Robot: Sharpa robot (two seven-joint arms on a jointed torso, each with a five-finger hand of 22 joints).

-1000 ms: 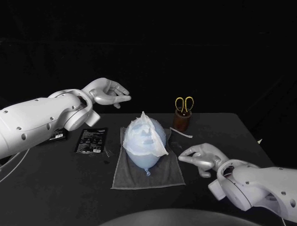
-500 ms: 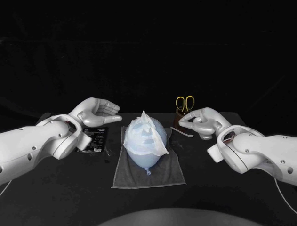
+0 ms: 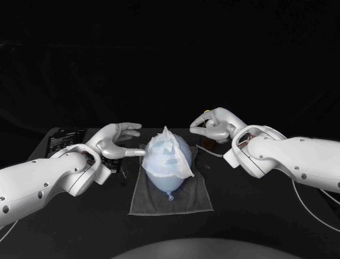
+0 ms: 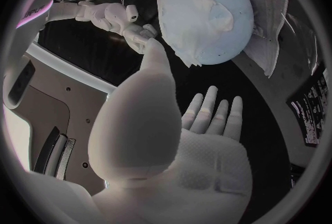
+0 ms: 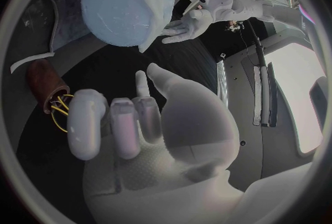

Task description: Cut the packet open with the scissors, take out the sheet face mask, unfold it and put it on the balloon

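Currently the sheet face mask (image 3: 167, 154) is lying draped over the far half of the balloon (image 3: 168, 181). One corner is standing up in a peak and one flap is hanging off the side toward the right arm. The balloon is resting on a grey cloth (image 3: 170, 205) mid-counter, with its knot pointing toward the robot.

Hidden or unclear:
- The packet (image 4: 307, 108) is lying flat on the counter (image 3: 247, 216) beside the cloth on the left arm's side. It is getting cut off at the left wrist view's rim, and the left forearm is covering most of it in the head view.
- The right hand is blocking the scissors (image 5: 62, 107) in the head view. The right wrist view is showing their yellow handles sticking out of a brown holder (image 5: 43, 87), blades hidden inside.
- A white strip (image 5: 31, 63) is lying near the holder; I cannot tell what it is.
- The counter's far edge is merging into the dark background.

Hands:
- The left hand (image 3: 119, 139) is hovering with fingers spread apart, holding nothing. Its thumb is reaching right up to the mask's edge, and I cannot tell whether it is touching.
- The right hand (image 3: 216, 125) is hanging loosely curled, thumb tip close to the index fingertip, holding nothing. It is sitting in front of the holder.

Room: a dark gap is showing between the right hand and the balloon. The cloth's near edge is sitting well inside the counter's near edge.
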